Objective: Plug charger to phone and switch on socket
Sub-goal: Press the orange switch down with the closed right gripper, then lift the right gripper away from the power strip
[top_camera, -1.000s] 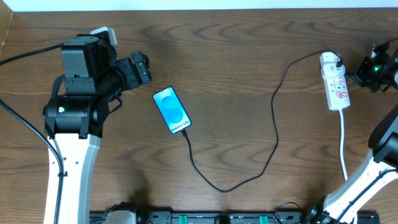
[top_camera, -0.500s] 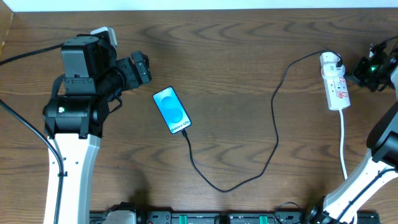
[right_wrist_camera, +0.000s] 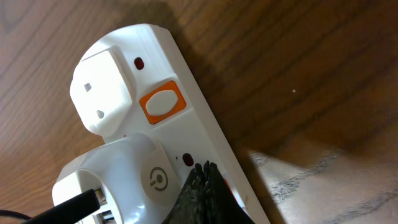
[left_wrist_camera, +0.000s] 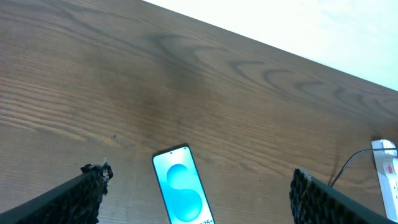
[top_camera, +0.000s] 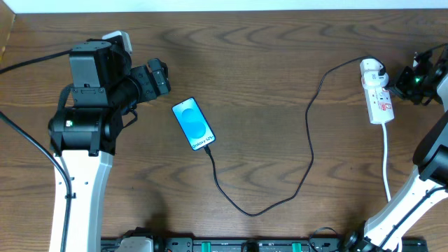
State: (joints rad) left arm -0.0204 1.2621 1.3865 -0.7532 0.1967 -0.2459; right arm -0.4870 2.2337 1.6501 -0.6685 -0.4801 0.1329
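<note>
As the right gripper (right_wrist_camera: 202, 185) hangs closed, the socket (right_wrist_camera: 198, 115) lies just beneath its tips. The phone (left_wrist_camera: 183, 190) lies before the open left gripper (top_camera: 159, 77)

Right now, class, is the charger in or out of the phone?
In, it seems: the charger's black tip meets the phone's bottom edge in the overhead view.

Overhead: straight down on the brown wooden surface (top_camera: 266, 84). Left wrist faces 12 o'clock, sharing the slim blue-screened phone (left_wrist_camera: 183, 186); right wrist, close above the white power strip (right_wrist_camera: 193, 124).
</note>
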